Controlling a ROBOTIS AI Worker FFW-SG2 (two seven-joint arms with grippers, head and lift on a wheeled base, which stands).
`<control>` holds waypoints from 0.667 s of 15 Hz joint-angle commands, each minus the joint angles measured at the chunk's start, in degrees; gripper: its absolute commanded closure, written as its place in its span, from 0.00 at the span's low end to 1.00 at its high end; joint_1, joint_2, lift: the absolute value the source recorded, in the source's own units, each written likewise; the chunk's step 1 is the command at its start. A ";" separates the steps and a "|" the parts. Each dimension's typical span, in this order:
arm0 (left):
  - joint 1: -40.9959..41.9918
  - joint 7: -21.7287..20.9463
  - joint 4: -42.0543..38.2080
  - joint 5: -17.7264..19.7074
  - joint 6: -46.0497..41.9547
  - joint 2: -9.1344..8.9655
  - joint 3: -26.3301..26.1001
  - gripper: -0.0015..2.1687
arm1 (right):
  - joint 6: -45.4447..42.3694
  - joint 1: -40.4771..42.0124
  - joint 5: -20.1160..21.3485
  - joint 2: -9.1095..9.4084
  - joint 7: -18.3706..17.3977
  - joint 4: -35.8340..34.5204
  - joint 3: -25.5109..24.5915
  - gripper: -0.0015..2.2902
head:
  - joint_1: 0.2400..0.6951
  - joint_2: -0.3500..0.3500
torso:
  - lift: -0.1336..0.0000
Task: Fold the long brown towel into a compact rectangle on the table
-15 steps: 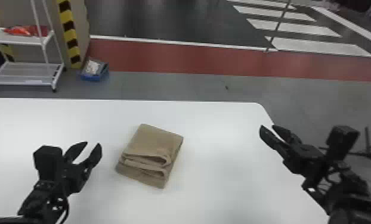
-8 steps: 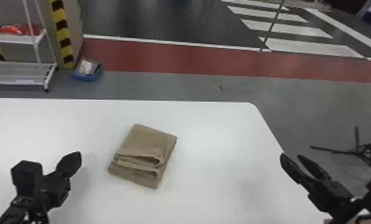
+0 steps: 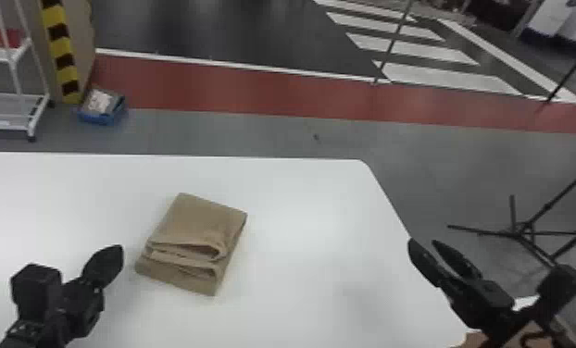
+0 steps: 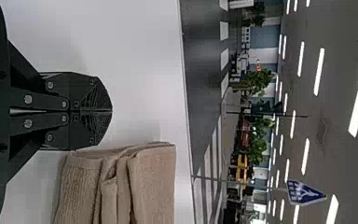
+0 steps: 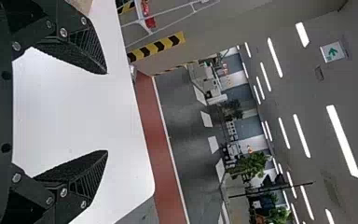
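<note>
A: Status of the brown, thick-looking cloth towel (image 3: 199,222)?
B: Folded into a compact, near-rectangular stack, lying skewed on the smooth white table (image 3: 301,287), closer to the black left gripper (image 4: 112,111) than to the black right gripper (image 5: 106,112).
A: Done, then?
B: Judged nearly or fully complete: the main folds are in. At most, 1 light squaring is left, since the layers at the near end sit a little unevenly.
A: End effectors?
B: Left: 2 flat fingers pressed together, nothing seen between them, just beside the stack. Right: 2 fingers spread wide, empty, well apart from it.
A: Material notes?
B: Matte pile, finely ribbed on 1 section; edges soft and rounded. The folds make thick loops with a dark hollow under the upper layer. Probably springy; a hard push might shift the layers.
</note>
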 commanded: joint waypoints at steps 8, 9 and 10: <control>2.41 -0.86 -3.75 -1.30 4.54 -0.64 -5.08 0.66 | 0.21 -1.23 -0.81 0.05 0.04 1.49 -0.33 0.13 | 1.00 0.00 | 0.58; 3.29 -0.95 -5.24 -1.21 6.65 -0.64 -5.96 0.66 | 0.21 -1.49 -0.90 0.05 0.04 1.75 -0.33 0.13 | 1.00 0.00 | 0.58; 3.64 -1.03 -5.77 -0.77 7.35 -0.64 -6.92 0.66 | 0.39 -1.75 -1.07 0.05 -0.04 2.10 -0.07 0.13 | 1.00 0.00 | 0.58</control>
